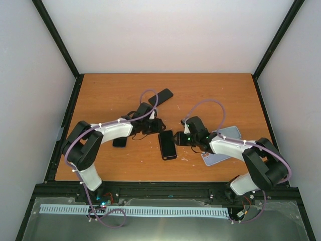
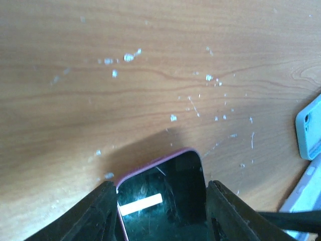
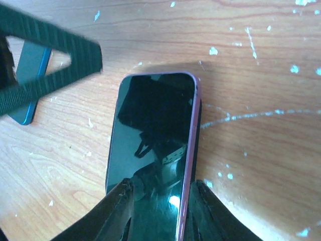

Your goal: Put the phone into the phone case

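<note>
Phone [image 1: 168, 145], dark-screened with a pink rim, lies face up near the middle of the wooden table [image 1: 110, 95]. Its long axis runs near to far, and it sits between the two grippers.

The left gripper [image 2: 160, 185] extends toward it from the far left. In its wrist view the fingers [image 2: 103, 211] sit open on either side of a pink-rimmed screen, not gripping it. Only a short end sticks out past the tips.

The right gripper [image 3: 163, 183] extends from the right. Its own camera shows the fingers narrowly parted at the end of the phone closest to the lens. One tip overlaps the glass and the other sits just outside the rim. I cannot tell whether they clamp the phone or only hang above it. Possibly both wrist cameras show the one handset, though the angles do not make that sure.

To the right, partly under the right arm, lie a pale blue phone case [image 1: 231, 131] and, nearer, a lavender phone case [image 1: 213, 158]. Both are apart from the phone.

A black handset [image 1: 160, 96] lies farther back. A blue-edged handset [image 1: 119, 142] sits under the left forearm. A dark finger of the left gripper crosses the upper left of the right wrist view.
</note>
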`<state>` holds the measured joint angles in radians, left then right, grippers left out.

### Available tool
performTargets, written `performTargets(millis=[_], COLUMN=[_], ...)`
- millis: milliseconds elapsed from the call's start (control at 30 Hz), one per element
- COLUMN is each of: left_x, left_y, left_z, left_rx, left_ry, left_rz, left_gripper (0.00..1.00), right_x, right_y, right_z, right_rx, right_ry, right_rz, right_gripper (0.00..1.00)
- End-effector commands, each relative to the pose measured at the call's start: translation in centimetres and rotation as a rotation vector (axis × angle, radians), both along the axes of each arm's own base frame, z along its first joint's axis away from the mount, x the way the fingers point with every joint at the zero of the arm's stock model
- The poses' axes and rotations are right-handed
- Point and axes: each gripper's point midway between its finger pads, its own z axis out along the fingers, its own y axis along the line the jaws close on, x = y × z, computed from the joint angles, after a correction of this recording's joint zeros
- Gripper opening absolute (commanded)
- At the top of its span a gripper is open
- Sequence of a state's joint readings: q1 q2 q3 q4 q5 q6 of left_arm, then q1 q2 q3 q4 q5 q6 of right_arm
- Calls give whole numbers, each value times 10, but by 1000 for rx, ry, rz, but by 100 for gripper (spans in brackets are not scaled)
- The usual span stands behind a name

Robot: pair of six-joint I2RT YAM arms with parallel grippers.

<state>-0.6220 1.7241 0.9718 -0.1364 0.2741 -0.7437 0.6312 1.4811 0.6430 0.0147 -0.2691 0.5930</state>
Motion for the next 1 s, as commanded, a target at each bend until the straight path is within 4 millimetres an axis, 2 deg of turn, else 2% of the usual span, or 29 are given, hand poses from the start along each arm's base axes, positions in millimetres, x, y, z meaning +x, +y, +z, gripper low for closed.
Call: performTargets(millis=[0,133,300,500,700,967], left_x=[29,46,50,45,42,39], left_y=[3,0,-8,-13,-22,-32], left_z=[22,23,12,-6,-8,-19], left_rx=[83,130,145,162,116,99], left_ry=[-118,-165,-155,-83,-63,-13], left_rz=[-2,-32,-110,-165,-204,-256], left_gripper=[49,49,54,53,50,51], right_x=[-24,-47,-66,-75,-85,-86], right_y=[-11,-22,-21,-25,-24,-14], right_z=[-13,-24,-22,-22,-29,-29], right_rx=[-6,9,4,-189,-339,-505], right_ry=[89,173,158,56,8,-92], right_rz=[-27,-65,-42,29,62,124], right_gripper=[32,41,52,64,73,74])
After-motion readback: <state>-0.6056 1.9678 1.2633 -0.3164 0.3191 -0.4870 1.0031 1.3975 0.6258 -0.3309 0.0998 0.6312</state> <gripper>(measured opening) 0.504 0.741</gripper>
